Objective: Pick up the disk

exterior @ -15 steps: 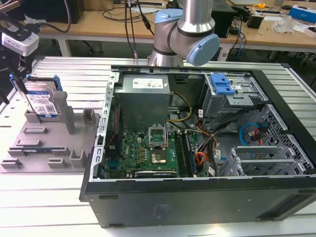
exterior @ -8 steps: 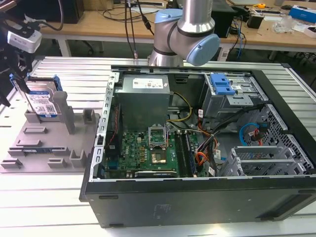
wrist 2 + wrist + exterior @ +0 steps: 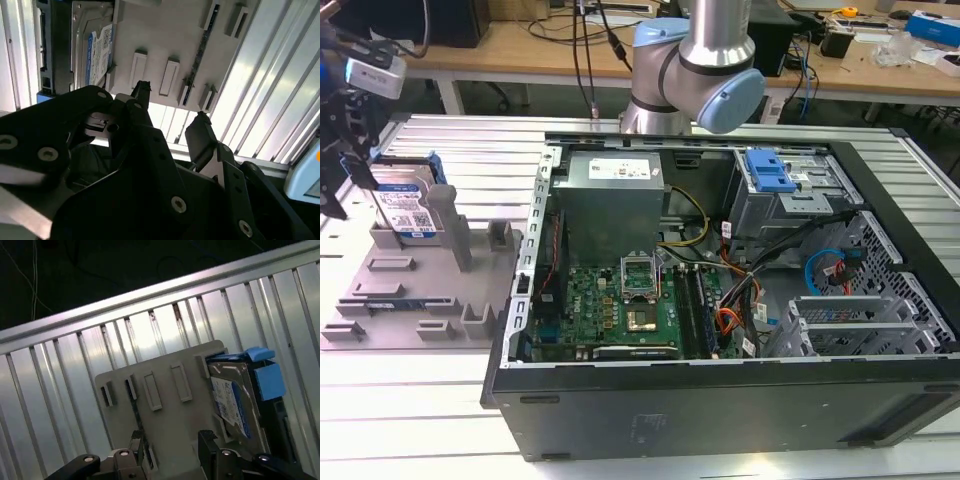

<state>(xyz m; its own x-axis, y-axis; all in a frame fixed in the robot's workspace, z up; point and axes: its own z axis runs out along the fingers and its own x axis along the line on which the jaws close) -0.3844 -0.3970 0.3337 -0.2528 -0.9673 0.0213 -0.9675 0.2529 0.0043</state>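
Ribbed metal tabletop (image 3: 470, 140): tool (image 3: 171, 102), jaws apart and empty, hovers near the disk (image 3: 95, 50); approach step, needing alignment over it.

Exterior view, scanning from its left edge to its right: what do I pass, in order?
gripper → disk → grey power-supply box → blue drive caddy

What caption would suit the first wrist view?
Open gripper poised near the grey tray holding the blue-railed disk.

Silver disk (image 3: 227, 375), white-and-blue label (image 3: 231, 407), blue rails (image 3: 269, 380); tray (image 3: 175, 425) perhaps pale grey.
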